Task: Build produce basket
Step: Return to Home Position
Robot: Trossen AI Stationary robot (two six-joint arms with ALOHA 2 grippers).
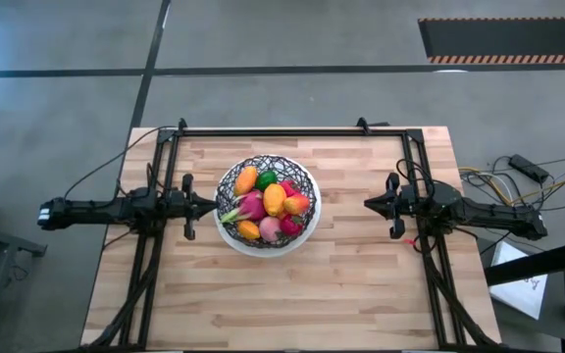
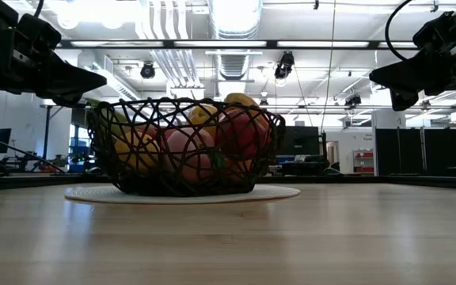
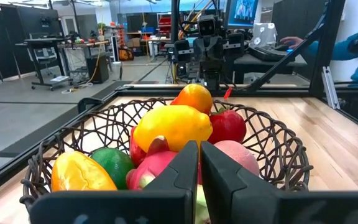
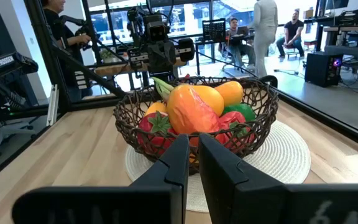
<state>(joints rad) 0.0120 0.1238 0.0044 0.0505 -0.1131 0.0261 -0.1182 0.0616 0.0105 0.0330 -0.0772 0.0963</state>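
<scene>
Between the two sets of fingers sits the basket (image 1: 308,182) of produce (image 1: 275,199). The left gripper (image 1: 213,204) is just beside it and the right gripper (image 1: 369,204) farther off, both pinched closed on nothing.

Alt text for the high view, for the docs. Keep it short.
A black wire basket piled with colourful toy produce sits on a round white mat on the wooden table. The left gripper points at it from close by, the right gripper from farther off on the other side; neither holds anything.
</scene>
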